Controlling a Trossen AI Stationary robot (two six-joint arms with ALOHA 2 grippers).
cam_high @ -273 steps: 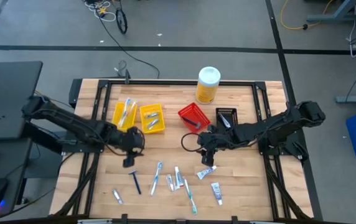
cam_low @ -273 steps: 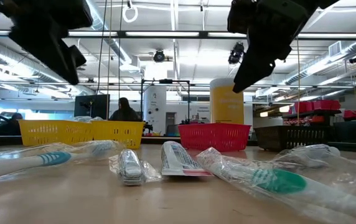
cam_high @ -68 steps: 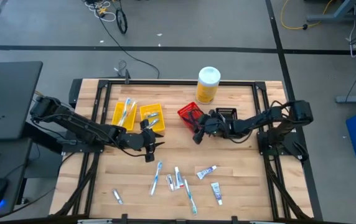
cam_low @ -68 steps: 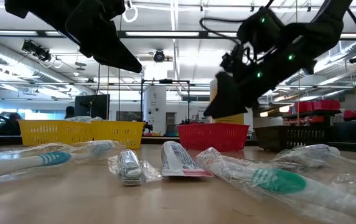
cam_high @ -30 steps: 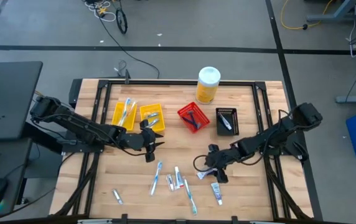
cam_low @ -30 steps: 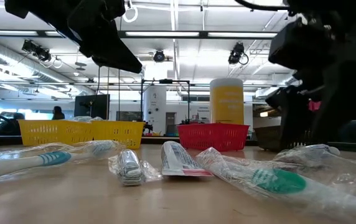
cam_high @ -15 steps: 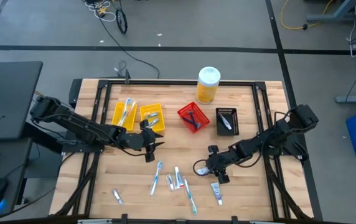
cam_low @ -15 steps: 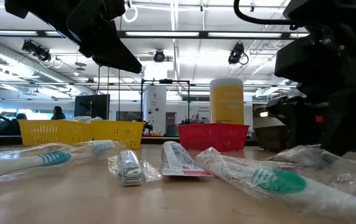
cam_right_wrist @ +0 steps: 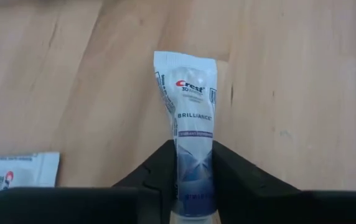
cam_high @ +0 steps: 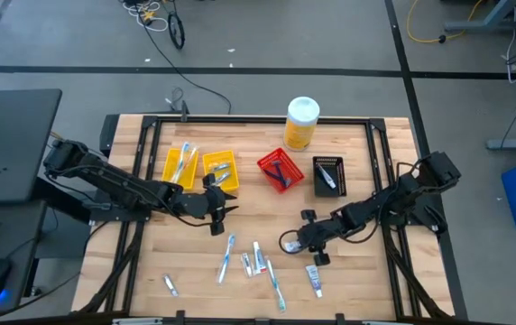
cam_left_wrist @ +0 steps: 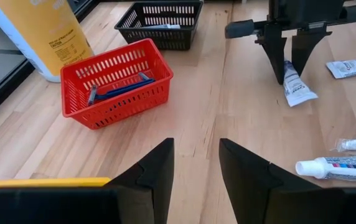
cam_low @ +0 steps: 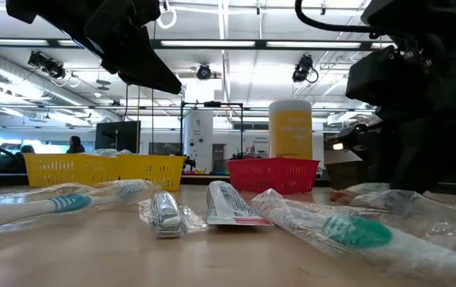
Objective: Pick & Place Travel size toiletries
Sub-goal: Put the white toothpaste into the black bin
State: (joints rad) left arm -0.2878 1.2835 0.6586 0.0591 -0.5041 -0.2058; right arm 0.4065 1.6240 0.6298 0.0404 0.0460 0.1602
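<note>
Several travel size toiletries lie on the near half of the table: wrapped toothbrushes [cam_high: 227, 255] [cam_high: 277, 285], a toothpaste [cam_high: 258, 258], a small packet [cam_high: 170, 285] and a white tube [cam_high: 313, 279]. My right gripper [cam_high: 305, 247] is down at the table, shut on a white Crest toothpaste tube [cam_right_wrist: 189, 118]; the left wrist view shows this tube [cam_left_wrist: 296, 87] too. My left gripper [cam_high: 218, 219] hangs open and empty above the table, just near of the yellow bins. My right gripper pinches the toothpaste tube's two long sides [cam_right_wrist: 193, 171] between its two fingers, toward the cap end. The fingers slant down from the table's right side. The tube lies flat on the wood, its crimped end [cam_right_wrist: 184, 62] pointing away from the gripper.
Two yellow bins [cam_high: 181, 165] [cam_high: 221, 171], a red bin [cam_high: 279, 171] with dark-handled razors, a black bin [cam_high: 328, 176] and a tall yellow canister [cam_high: 301, 123] stand along the far half. Bare wood lies between the bins and the loose items.
My right gripper has come down a little over the toothpaste tube and shifted slightly toward the table's near edge; in the high view it now covers the tube that showed beside it. The tube has stayed on the table.
</note>
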